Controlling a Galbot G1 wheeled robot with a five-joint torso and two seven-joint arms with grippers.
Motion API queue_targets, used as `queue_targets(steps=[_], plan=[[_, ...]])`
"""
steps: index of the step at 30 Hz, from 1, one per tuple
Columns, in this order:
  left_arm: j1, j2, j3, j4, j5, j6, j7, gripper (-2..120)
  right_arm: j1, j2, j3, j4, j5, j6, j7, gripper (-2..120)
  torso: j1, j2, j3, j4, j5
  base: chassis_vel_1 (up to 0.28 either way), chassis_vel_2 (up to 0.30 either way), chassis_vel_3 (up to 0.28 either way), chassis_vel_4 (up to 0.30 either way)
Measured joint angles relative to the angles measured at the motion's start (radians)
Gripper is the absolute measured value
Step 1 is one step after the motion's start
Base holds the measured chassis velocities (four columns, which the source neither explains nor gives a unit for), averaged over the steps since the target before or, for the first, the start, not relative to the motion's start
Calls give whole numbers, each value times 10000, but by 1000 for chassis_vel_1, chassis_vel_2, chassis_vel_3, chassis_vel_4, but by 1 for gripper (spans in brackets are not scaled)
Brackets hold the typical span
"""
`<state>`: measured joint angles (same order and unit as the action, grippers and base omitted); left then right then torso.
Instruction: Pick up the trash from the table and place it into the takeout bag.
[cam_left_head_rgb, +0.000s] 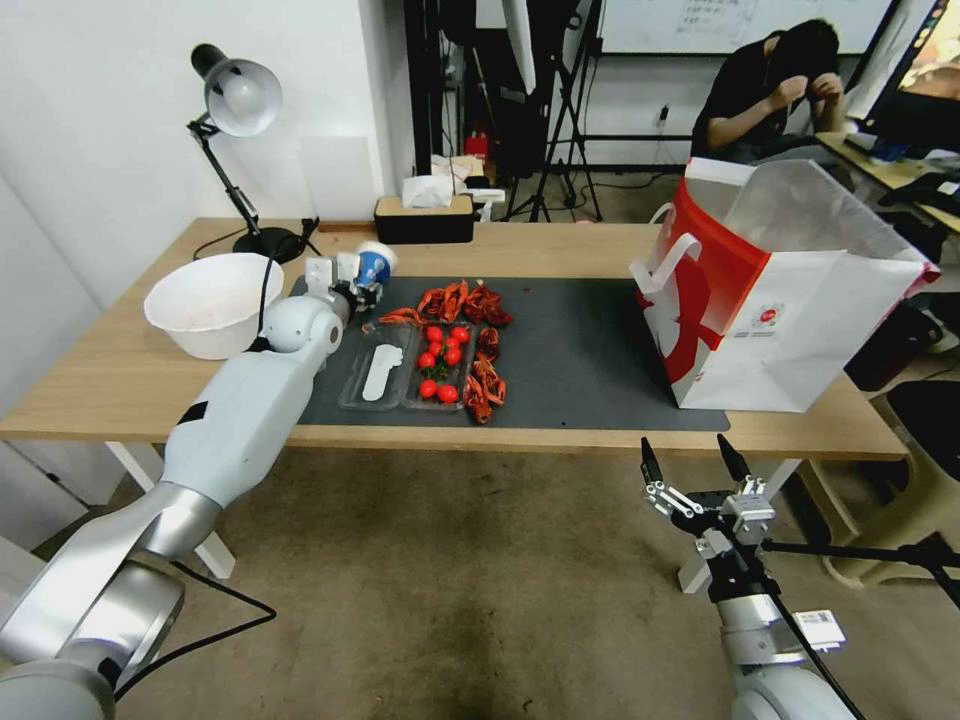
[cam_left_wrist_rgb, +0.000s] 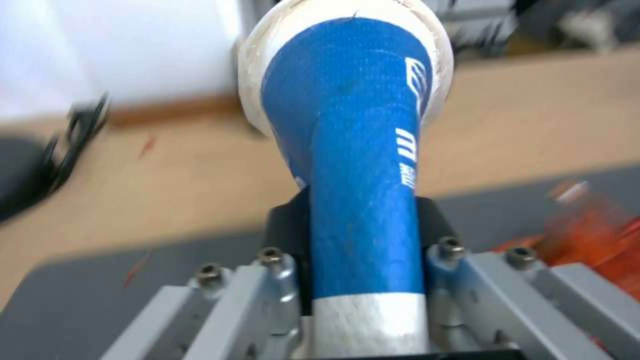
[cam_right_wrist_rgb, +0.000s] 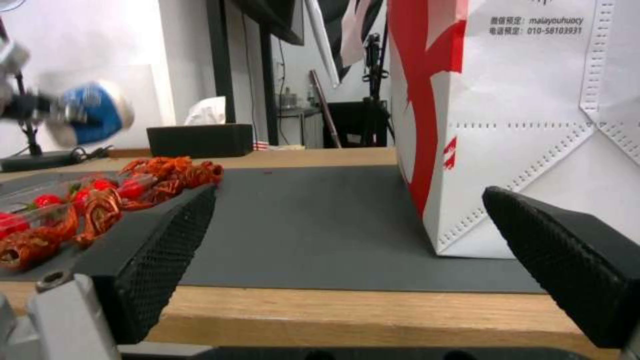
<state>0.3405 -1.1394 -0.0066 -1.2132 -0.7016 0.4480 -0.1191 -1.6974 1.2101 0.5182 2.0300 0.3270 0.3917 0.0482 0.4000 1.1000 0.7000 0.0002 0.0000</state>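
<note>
1. The left gripper (cam_left_head_rgb: 358, 285) is clamped on the blue-and-white paper cup (cam_left_head_rgb: 374, 266), holding it in the air over the far left corner of the dark grey mat (cam_left_head_rgb: 570, 350) on the bench (cam_left_head_rgb: 100, 380).
2. In the left wrist view the cup (cam_left_wrist_rgb: 360, 165) is squeezed narrow between the jaws, its white rim pointing away from the wrist; the picture is blurred, so the printing on it cannot be read.
3. The takeout bag (cam_left_head_rgb: 800, 310) stands upright on the right end of the mat, mouth open, well apart from the held cup.
4. The right gripper (cam_left_head_rgb: 695, 465) hangs just above the near edge of the bench, in front of the bag, its jaws apart and holding nothing.
5. The right wrist view looks across the mat between the two black fingertips (cam_right_wrist_rgb: 167, 250), with the bag (cam_right_wrist_rgb: 520, 125) close by and the cup (cam_right_wrist_rgb: 93, 112) far off.
6. On the mat lie clear plastic trays (cam_left_head_rgb: 385, 375) with cherry tomatoes (cam_left_head_rgb: 440, 360) and red crayfish shells (cam_left_head_rgb: 465, 300) around them.
7. A white bowl (cam_left_head_rgb: 212, 303) sits on the bare wood to the left of the mat, near a desk lamp (cam_left_head_rgb: 235, 100).
</note>
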Motion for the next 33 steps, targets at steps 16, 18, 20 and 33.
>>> queue_targets(steps=[16, 18, 20, 33], plan=[[-1752, -536, 1651, -3103, -2134, -231, 181, 0, -23, 90, 43, 86, -97, -47, 3, 100, 0, 0, 0, -1, 2, 0, 0, 0, 0], [-1918, -670, 1826, -3170, -2229, -231, 212, 0, -31, 105, 48, 91, -105, -49, 4, 100, 0, 0, 0, -1, 2, 0, 0, 0, 0], [-2094, -854, 2015, -3241, -2323, -228, 223, 0, -36, 117, 54, 93, -118, -51, 6, 100, 0, -1, 0, -1, 2, 0, 0, 0, 0], [-3568, -3135, 4005, -2664, -2452, -237, 318, 0, -88, 209, 177, 28, -146, -35, 16, 100, 0, 0, 0, -3, 4, 0, 0, 0, 0]])
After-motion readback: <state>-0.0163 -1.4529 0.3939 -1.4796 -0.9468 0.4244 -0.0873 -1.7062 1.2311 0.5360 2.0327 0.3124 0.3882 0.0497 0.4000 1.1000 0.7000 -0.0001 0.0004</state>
